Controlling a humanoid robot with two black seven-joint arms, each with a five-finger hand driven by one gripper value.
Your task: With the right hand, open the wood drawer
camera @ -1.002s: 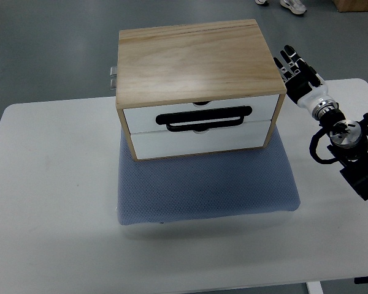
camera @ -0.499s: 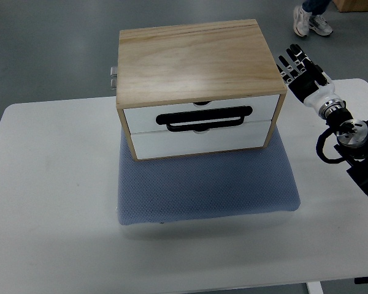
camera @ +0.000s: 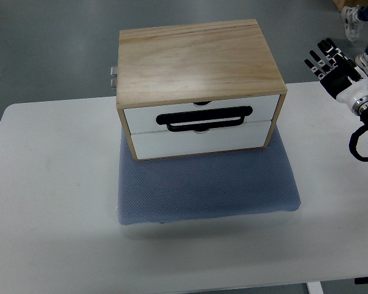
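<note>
A wooden box (camera: 196, 61) with two white drawer fronts stands on a blue-grey mat (camera: 205, 184). The upper drawer (camera: 202, 114) carries a black loop handle (camera: 205, 117), the lower drawer (camera: 199, 138) sits just under it, and both are closed. My right hand (camera: 332, 64) hovers well to the right of the box, past the table's far right corner. Its black fingers (camera: 322, 58) are spread and hold nothing. The left arm does not show.
The white table (camera: 49, 202) carries the mat and box. A metal hinge or latch (camera: 113, 77) sticks out at the box's left rear. A person's shoes (camera: 362, 37) and legs show on the grey floor at the top right.
My right hand has drawn away to the right and upward from the box's right side, fingers still spread. The person's feet have moved right along the floor. Both drawers remain closed.
</note>
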